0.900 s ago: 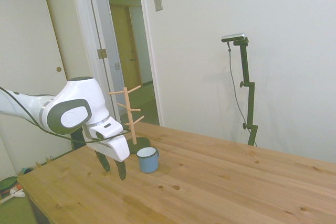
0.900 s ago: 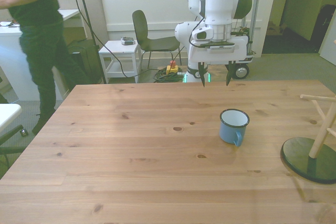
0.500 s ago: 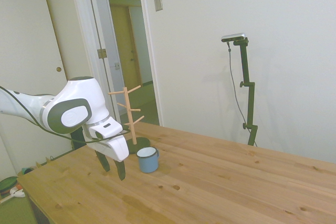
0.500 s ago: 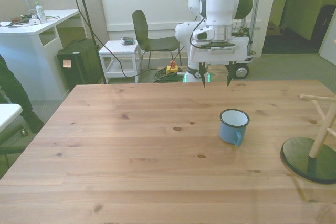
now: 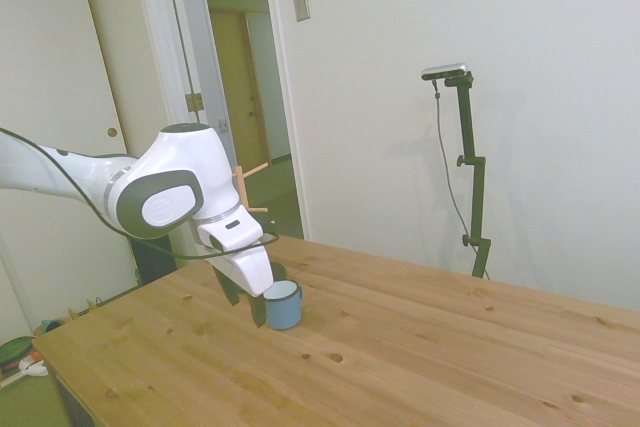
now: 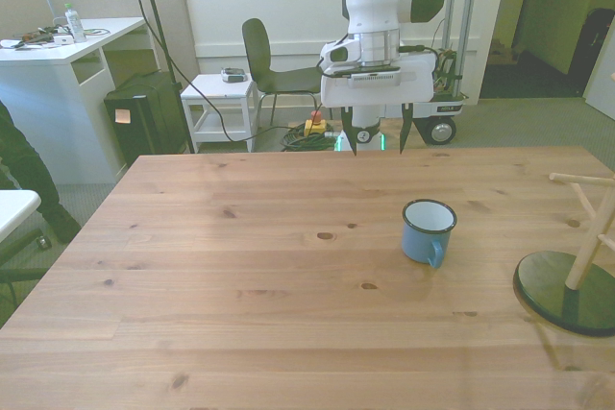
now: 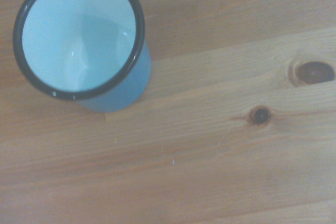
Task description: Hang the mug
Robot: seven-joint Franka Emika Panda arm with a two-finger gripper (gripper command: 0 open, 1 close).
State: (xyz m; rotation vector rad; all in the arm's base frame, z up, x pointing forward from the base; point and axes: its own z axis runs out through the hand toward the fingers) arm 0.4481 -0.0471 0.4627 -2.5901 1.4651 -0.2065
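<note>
The mug (image 6: 428, 230) is light blue with a dark rim and a white inside. It stands upright on the wooden table (image 6: 240, 266), its handle turned toward the camera in the front view. My gripper (image 6: 381, 139) hangs open above the table's far edge, behind the mug and slightly toward the front view's left. In the side view the gripper (image 5: 243, 299) is just left of the mug (image 5: 283, 305), with nothing between its fingers. The wrist view looks down into the mug (image 7: 79, 35).
A wooden mug tree (image 6: 588, 247) with a dark round base (image 6: 562, 295) stands at the front view's right edge; the arm partly hides the mug tree (image 5: 254, 169) in the side view. Part of a person (image 6: 19, 165) shows at the front view's left edge, off the table.
The arm has swung closer to the mug in the side view, and the gripper has shifted toward the front view's left. The person walked off toward the left. The mug has not moved.
</note>
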